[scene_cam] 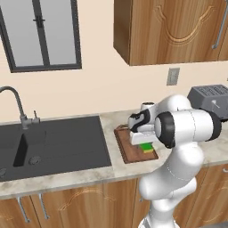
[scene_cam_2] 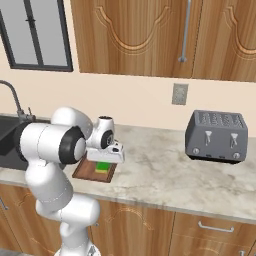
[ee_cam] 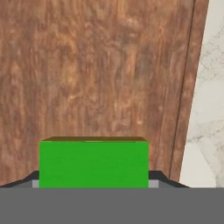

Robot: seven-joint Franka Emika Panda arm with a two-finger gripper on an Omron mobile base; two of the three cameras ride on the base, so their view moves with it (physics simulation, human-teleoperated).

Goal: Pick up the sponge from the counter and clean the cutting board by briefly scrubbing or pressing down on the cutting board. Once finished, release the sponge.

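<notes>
The green sponge [ee_cam: 93, 164], with a thin yellow edge showing, sits between my gripper's [ee_cam: 93, 183] dark tips, and the gripper is shut on it. From the base views the sponge [scene_cam: 146, 147] [scene_cam_2: 103, 167] is low over the near right part of the dark reddish-brown cutting board [scene_cam: 126, 149] [scene_cam_2: 86, 172]. I cannot tell whether it touches the wood. The hand hides the back of the board. In the hand view the board's grain [ee_cam: 100, 70] spreads above the sponge, with its raised rim and the beige counter [ee_cam: 208, 109] to the right.
A black sink [scene_cam: 53, 142] with a curved faucet [scene_cam: 18, 104] lies left of the board. A grey toaster [scene_cam_2: 216, 135] stands at the right on the counter [scene_cam_2: 160, 175]. Wooden wall cabinets hang above, and a wall socket [scene_cam_2: 179, 94] is behind.
</notes>
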